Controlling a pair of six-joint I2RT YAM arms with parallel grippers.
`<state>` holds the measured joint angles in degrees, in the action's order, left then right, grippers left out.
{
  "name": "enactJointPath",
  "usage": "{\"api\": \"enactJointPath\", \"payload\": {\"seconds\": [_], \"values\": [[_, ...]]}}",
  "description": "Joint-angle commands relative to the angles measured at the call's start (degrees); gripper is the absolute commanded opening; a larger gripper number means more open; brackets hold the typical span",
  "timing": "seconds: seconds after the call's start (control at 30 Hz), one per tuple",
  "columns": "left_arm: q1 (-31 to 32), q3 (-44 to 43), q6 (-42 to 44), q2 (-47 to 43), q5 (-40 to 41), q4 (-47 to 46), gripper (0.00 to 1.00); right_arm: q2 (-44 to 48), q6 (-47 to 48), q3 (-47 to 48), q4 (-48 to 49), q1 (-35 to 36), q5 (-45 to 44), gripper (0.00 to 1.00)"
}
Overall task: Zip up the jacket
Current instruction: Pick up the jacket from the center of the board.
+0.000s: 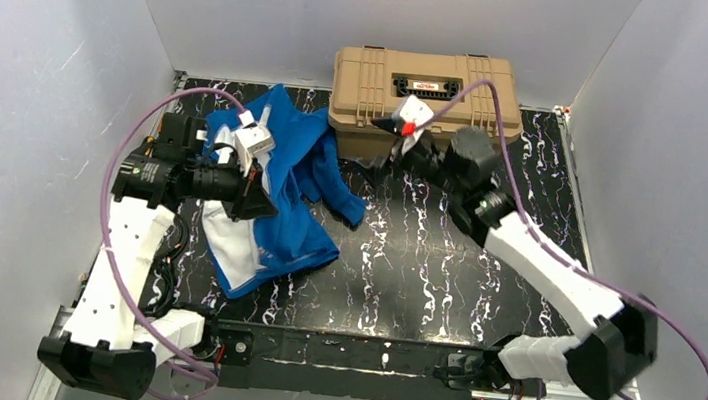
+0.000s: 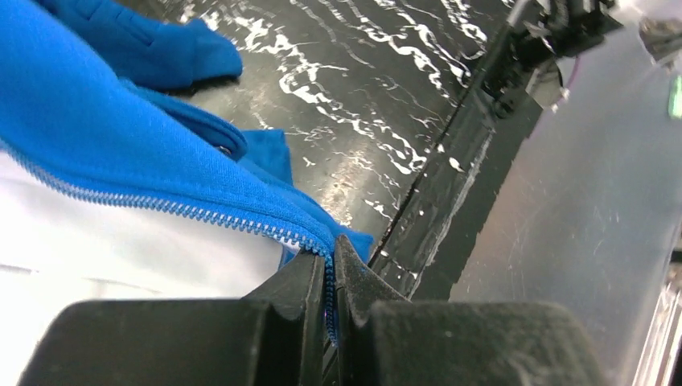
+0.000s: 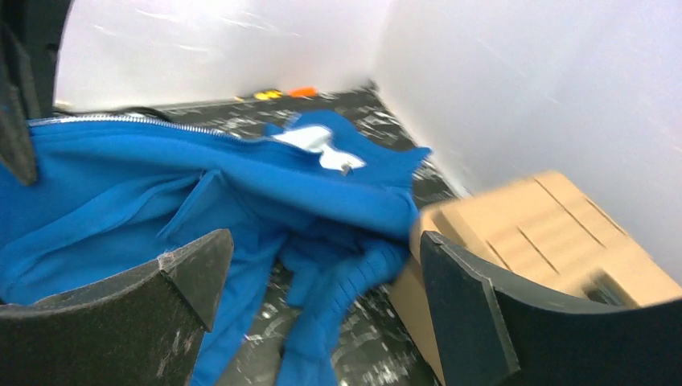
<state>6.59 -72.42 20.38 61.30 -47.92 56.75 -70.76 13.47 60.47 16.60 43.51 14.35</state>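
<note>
We pin the jacket [image 1: 280, 192], lying at nine o'clock, by its zipper edge [image 2: 201, 211] in the pinched left gripper [image 2: 330, 253]. The right gripper [image 3: 322, 249] gapes empty; next it probably must seize the opposite edge.

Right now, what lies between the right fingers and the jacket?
Only open air separates them from the jacket, as the right wrist view shows.

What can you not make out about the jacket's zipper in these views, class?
Top view: whether the jacket is zipped anywhere; too small, partly behind the left arm.
Left wrist view: zipper end, hidden between the shut jaws of the left gripper.
Right wrist view: tan case, motion-blurred.
</note>
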Motion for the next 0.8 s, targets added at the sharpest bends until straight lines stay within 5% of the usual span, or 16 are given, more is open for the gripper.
{"api": "enactJointPath", "payload": {"seconds": [0.0, 0.13, 0.37, 0.77], "values": [[0.3, -7.6, 18.8, -3.9, -10.4, 20.7, 0.0, -11.2, -10.5, 10.9, -0.7, -4.6, 33.3, 0.95], [0.3, -10.1, 27.6, -6.2, -11.0, 29.6, 0.0, -19.6, -11.9, 19.6, -1.8, -3.1, 39.1, 0.98], [0.3, -8.7, 36.4, -8.7, -9.4, 36.3, 0.0, -23.5, -11.5, 17.1, 7.3, 2.4, 41.1, 0.97], [0.3, -5.3, 42.9, -9.2, -7.0, 37.3, 0.0, -30.8, -8.4, 21.1, 4.0, 13.5, 45.4, 0.94]]}}
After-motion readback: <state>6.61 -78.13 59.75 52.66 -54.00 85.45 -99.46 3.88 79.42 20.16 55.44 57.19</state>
